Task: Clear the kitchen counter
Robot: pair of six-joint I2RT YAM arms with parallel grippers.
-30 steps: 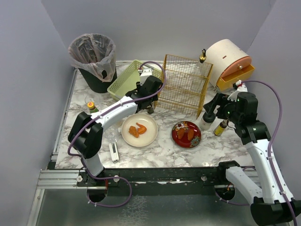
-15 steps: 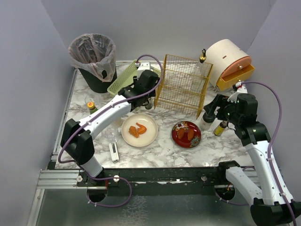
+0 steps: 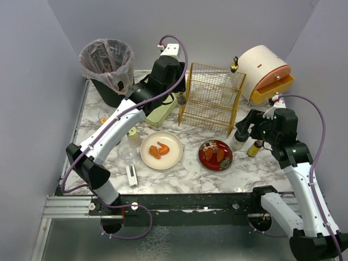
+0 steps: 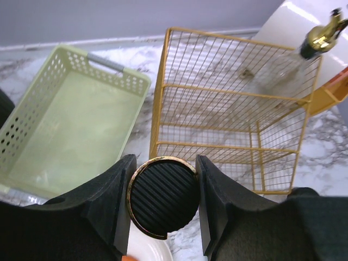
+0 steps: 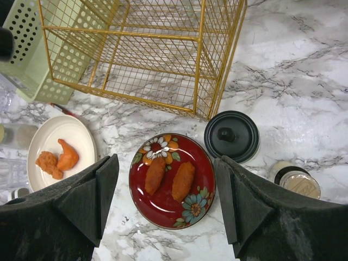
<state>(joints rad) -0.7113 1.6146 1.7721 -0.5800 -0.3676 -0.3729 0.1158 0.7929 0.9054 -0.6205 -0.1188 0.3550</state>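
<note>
The marble kitchen counter holds dishes and bottles. My left gripper is lifted over the gap between the green basket and the yellow wire rack. In the left wrist view it is shut on a round thing with a black ridged, gold-rimmed cap; the part below the cap is hidden. My right gripper is open and empty. In the right wrist view it hangs over a red flowered plate with two croquettes.
A white plate with fried pieces lies left of the red plate. A black-lidded jar and a small bottle stand by my right gripper. A lined bin and a bread box stand at the back.
My left arm has risen almost straight up over the gap between basket and rack, still holding the black-capped thing. My right arm has not moved.
</note>
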